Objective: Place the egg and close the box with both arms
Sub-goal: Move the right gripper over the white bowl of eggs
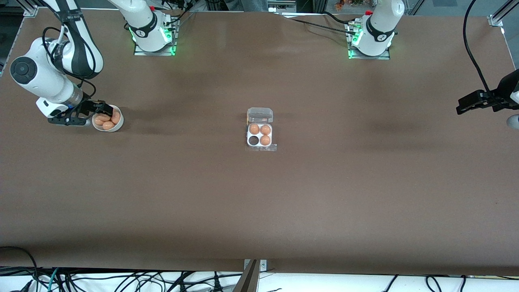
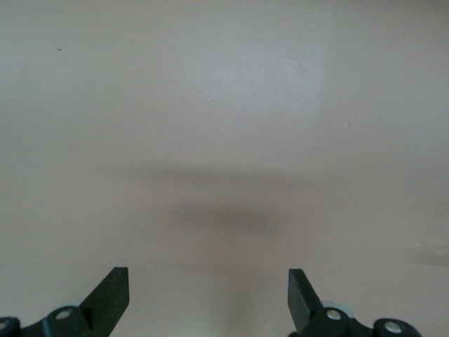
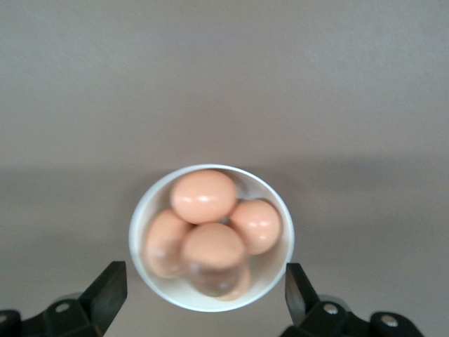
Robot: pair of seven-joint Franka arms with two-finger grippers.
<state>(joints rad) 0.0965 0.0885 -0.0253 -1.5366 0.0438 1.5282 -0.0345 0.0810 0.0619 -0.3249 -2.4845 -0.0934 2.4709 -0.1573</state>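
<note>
Sitting mid-surface in the front view, the small square white egg box (image 1: 259,135) has its hinged clear plastic lid (image 1: 260,115) standing open; three brown eggs fill three cups and one cup (image 1: 254,140) is vacant. Toward the right arm's end of the brown surface (image 1: 259,202), a round white bowl (image 1: 108,118) holds more brown eggs, and the right gripper (image 1: 106,109) hangs over it. The left gripper (image 1: 466,104) waits over the left arm's end, well apart from the box.

Left wrist view: the left gripper (image 2: 209,295) is spread wide over bare surface, holding nothing.

Right wrist view: the right gripper (image 3: 206,289) is spread wide and unloaded, its fingers (image 3: 109,284) flanking the bowl (image 3: 161,291) and its piled eggs (image 3: 204,196).
</note>
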